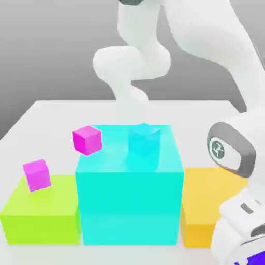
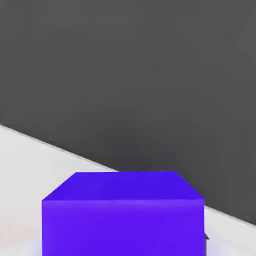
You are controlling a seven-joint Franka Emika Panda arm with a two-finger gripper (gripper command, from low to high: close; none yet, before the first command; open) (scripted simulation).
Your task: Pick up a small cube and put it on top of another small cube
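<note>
Purple cube close up, at five o'clock of cyan block: likely rigid, light, smooth, best pinched across opposite flat sides; whether already clamped, impossible to tell.

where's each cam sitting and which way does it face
Exterior view: off the arm, angled down over the white table, facing the cyan block, lime block, orange block, two magenta cubes and cyan cube; white arm links show.
Hand view: on the hand, low, facing a purple block against a dark backdrop.
Shared: the white table and a purple patch.
</note>
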